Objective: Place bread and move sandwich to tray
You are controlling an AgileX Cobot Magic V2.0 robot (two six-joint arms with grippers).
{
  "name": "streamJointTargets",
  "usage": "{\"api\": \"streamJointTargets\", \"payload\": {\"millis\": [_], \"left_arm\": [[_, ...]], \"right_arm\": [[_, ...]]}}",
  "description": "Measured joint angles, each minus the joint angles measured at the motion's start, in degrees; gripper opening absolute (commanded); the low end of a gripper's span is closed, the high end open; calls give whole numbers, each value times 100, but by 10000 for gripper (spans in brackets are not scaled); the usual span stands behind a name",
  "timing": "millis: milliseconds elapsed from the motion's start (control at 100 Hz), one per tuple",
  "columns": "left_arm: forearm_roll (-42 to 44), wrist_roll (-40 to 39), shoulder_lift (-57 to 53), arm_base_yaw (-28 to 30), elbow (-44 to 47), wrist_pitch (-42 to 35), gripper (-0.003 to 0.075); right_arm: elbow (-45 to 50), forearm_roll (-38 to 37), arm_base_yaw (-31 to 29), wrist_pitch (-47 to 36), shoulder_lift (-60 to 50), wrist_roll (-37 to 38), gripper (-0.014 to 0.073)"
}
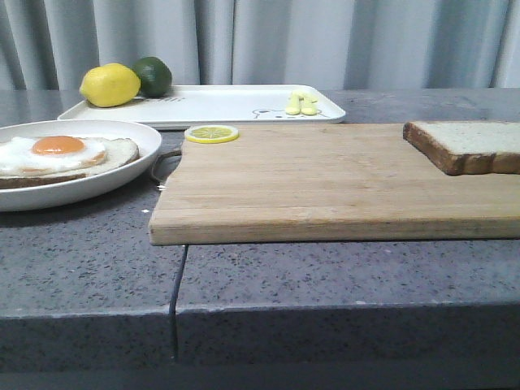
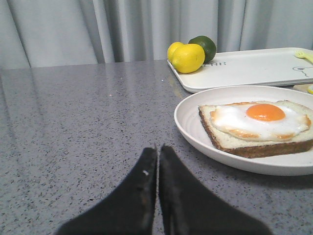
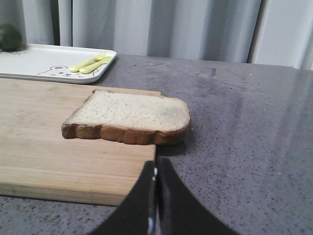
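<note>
The bread lies on the right end of the wooden cutting board, overhanging its edge; it also shows in the right wrist view. The sandwich, bread with a fried egg, sits on a round white plate at the left, and shows in the left wrist view. The tray lies at the back. My left gripper is shut and empty over bare counter beside the plate. My right gripper is shut and empty just short of the bread. Neither gripper shows in the front view.
A lemon and a lime sit on the tray's left end, yellow cutlery on its right end. A lemon slice lies on the board's back edge. The counter's front edge has a seam.
</note>
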Motion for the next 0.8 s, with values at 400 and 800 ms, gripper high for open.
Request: {"api": "streamJointTargets", "payload": {"millis": [400,800], "left_arm": [[0,0,0,0,0,0,-19],[-60,0,0,0,0,0,-19]], "right_arm": [[0,0,0,0,0,0,-116],[0,0,0,0,0,0,-116]]}}
